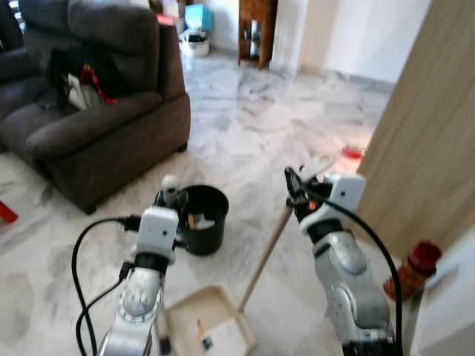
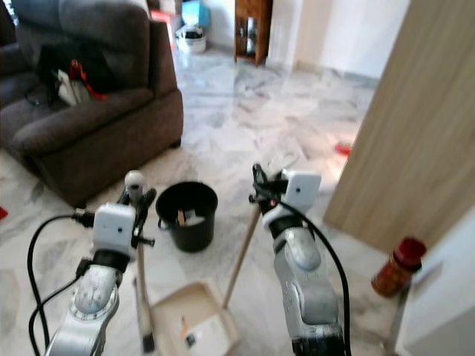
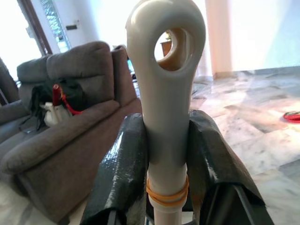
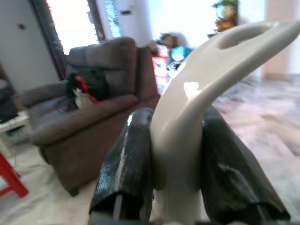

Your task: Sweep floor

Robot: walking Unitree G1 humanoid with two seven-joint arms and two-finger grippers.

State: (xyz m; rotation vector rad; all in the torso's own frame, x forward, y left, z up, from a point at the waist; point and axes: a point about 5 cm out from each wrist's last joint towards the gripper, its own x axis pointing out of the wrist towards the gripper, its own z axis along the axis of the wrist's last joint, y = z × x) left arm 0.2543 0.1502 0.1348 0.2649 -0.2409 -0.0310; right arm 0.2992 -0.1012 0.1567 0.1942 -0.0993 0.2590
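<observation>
Both grippers, left gripper [image 3: 166,154] and right gripper [image 4: 176,159], clamp cream handles above your marble floor [image 1: 252,126], beside a grey sofa [image 1: 96,119].

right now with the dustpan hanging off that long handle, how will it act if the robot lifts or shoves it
The dustpan looks like thin plastic, so probably light. The right gripper grips only the top of its handle, so the tray may swing when lifted. On the glossy marble floor it would likely slide easily, and the scraps inside could spill if it tilts.

Marble floor [image 1: 252,126] carries sofa [image 1: 96,126], black bin [image 1: 202,219], dustpan [image 1: 215,326].
</observation>
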